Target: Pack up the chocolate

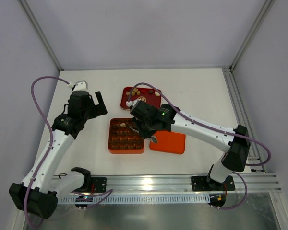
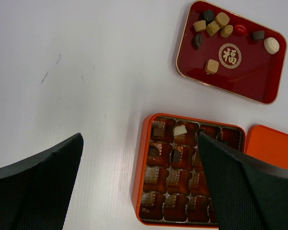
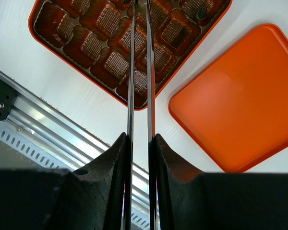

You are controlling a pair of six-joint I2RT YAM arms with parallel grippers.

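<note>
Chocolate point(image 1: 135, 89), from above: mostly in the red tray point(image 1: 125, 94), some in the orange box point(image 1: 110, 139). Left wrist: left gripper point(image 2: 139, 139) gapes over worktop point(image 2: 62, 72). Right wrist: right gripper point(image 3: 140, 9) blades close together above the box; whether they hold a piece we cannot tell. We judge placing; next, open the right gripper.

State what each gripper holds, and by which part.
Left gripper: nothing, jaws wide open. Right gripper: jaws nearly closed above the orange box; tips hidden, cannot tell.
</note>
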